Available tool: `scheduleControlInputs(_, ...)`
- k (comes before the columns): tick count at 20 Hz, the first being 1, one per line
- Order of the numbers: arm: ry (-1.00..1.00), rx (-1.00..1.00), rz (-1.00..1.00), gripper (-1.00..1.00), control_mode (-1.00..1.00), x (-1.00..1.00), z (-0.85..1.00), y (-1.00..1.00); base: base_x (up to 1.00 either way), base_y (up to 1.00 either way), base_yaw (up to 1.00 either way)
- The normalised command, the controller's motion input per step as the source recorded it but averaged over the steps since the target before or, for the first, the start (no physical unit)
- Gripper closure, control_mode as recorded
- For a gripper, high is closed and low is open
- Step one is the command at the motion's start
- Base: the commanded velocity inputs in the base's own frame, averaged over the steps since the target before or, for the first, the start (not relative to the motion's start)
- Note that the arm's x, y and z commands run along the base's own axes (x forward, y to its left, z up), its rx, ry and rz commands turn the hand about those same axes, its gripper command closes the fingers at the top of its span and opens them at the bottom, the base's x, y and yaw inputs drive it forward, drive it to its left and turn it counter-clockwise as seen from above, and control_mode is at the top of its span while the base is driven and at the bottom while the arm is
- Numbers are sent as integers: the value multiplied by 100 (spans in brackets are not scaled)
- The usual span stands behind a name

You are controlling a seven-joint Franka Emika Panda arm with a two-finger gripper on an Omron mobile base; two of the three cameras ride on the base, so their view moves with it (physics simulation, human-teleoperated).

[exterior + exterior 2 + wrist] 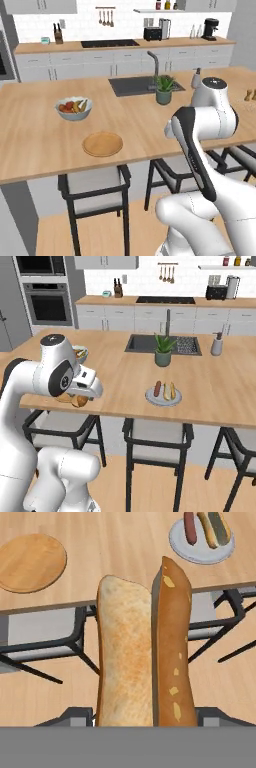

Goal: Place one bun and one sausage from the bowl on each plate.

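Gripper (142,724) clamped on bun (145,647), held in air off counter edge above stools. Bun split lengthwise, long axis running straight away from hand, far tip toward counter.

Wood plate (31,562) bare, needs bun and sausage. Grey-white plate (200,543) loaded: sausage plus bun-like pieces, looks done.

Judgement: roughly half done; bun probably bound for wood plate.

Your arm (210,120) was a glossy white Franka Panda with fat, rounded link shells and dark grey-black bands at the joints. A dark circular cap (65,381) sat on one joint housing. The wrist block (87,383) carried what looked like small dark markings, too blurred to read.
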Motion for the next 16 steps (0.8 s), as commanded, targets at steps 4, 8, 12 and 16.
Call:
scheduleControlInputs(4,0,0,0,100,100,0,0,0,24,92,0)
scheduleControlInputs(8,0,0,0,100,100,0,0,0,36,58,0)
scheduleControlInputs(12,0,0,0,100,100,0,0,0,54,37,0)
scheduleControlInputs(16,0,0,0,100,100,0,0,0,57,2,0)
